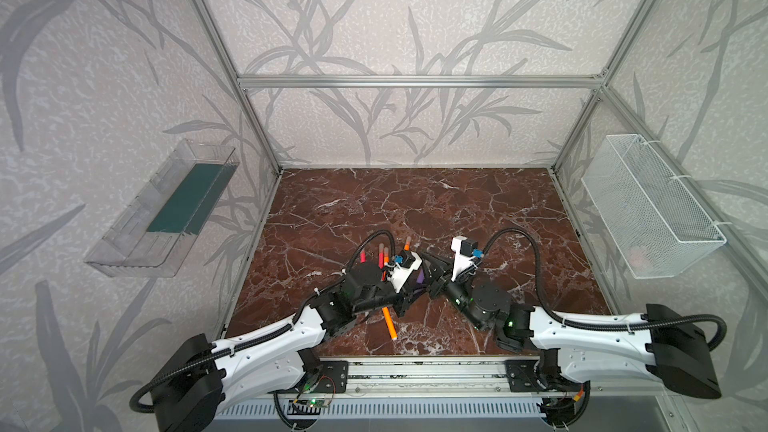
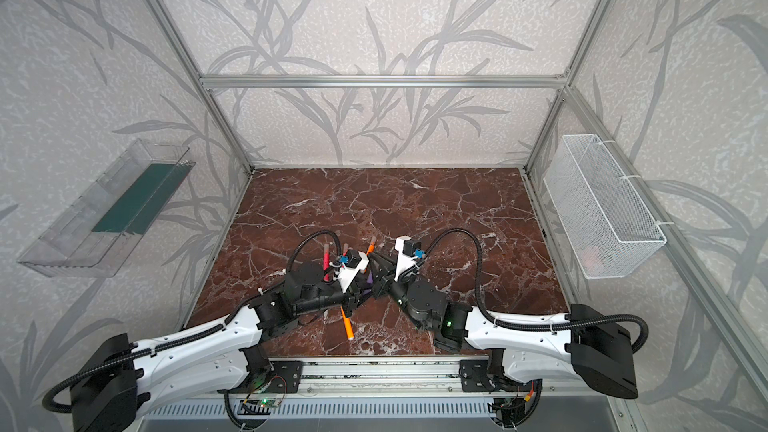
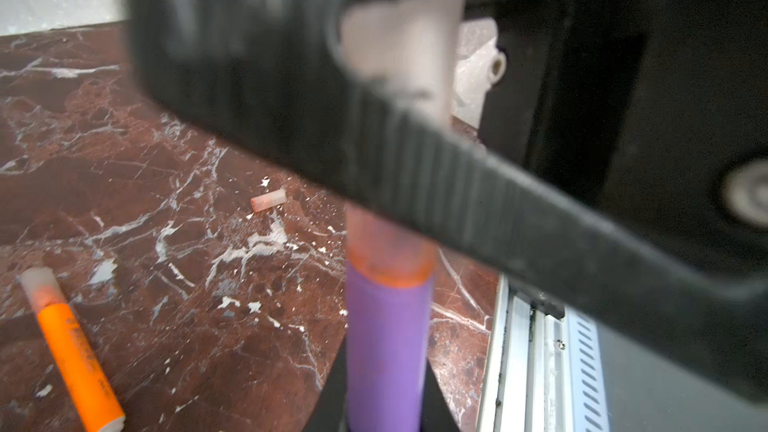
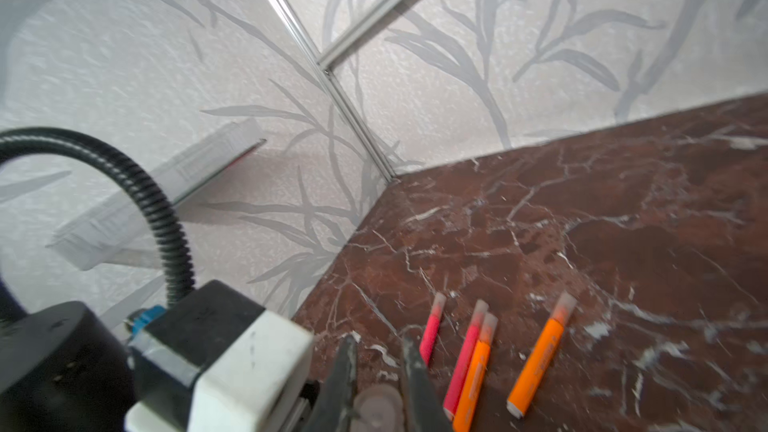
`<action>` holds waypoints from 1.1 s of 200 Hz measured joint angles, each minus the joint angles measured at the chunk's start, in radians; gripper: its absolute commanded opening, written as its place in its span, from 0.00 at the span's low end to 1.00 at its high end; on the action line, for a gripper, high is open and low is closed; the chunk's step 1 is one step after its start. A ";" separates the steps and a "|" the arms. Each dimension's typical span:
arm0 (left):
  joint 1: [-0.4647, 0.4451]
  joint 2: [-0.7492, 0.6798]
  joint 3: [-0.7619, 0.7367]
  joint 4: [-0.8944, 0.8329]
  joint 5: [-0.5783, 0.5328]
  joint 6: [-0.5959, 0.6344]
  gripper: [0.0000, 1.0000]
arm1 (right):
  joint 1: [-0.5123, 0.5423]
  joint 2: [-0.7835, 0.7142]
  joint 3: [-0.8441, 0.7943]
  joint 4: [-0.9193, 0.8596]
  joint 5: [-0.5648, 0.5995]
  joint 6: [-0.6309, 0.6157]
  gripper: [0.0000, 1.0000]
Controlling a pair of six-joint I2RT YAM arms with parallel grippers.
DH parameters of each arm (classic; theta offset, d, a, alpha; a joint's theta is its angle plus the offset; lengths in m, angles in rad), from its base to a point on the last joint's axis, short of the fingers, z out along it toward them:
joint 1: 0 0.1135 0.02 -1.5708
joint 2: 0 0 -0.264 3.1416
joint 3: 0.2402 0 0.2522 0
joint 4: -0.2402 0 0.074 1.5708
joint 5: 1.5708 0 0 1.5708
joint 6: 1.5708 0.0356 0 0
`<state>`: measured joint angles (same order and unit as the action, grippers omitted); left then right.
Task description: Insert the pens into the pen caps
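The purple pen [image 3: 386,347] is clamped in my left hand [image 3: 384,411], its tip pointing away from the wrist and into the cap [image 3: 399,56] that my right hand [image 4: 377,367] pinches tight from the opposite side. The two hands meet nose to nose just above the bench [image 3: 124,139]. The cap's mouth looks to be over the tip already, but a ribbed finger [image 3: 457,184] hides the middle, so I cannot tell how deep it sits. To finish well, I judge I should keep pen and cap on one line and press straight along the barrel, with no sideways twist, until the rim seats. A skewed push could wedge the cap or squirt it out of my grip. The barrel is a slim, round, matte cylinder. The cap is a cloudy, pale, thin-walled tube and is probably slippery. On the bench near my left hand lie a loose cap [image 3: 268,200] and a capped orange pen [image 3: 70,351]. Beyond my right hand, four capped pens [image 4: 463,363] lie roughly side by side on the glossy, white-veined marble.
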<state>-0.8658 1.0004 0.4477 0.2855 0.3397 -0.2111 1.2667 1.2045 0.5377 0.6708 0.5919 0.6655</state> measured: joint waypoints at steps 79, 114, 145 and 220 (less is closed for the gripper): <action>-0.005 -0.023 -0.013 -0.068 0.020 0.082 0.00 | 0.129 0.011 0.030 -0.129 0.254 0.120 0.00; -0.005 -0.090 -0.019 -0.068 0.047 0.089 0.00 | 0.149 -0.041 0.029 -0.122 0.254 0.098 0.00; -0.005 -0.097 -0.018 -0.056 0.093 0.087 0.00 | 0.154 -0.080 0.035 -0.161 0.245 0.065 0.11; 0.100 0.057 -0.016 0.117 -0.181 -0.086 0.00 | 0.110 -0.253 -0.026 -0.526 0.173 -0.048 0.63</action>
<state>-0.7654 1.0576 0.4320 0.4023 0.1585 -0.2970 1.3769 0.9512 0.5114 0.1452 0.7650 0.6174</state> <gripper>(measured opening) 0.165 0.593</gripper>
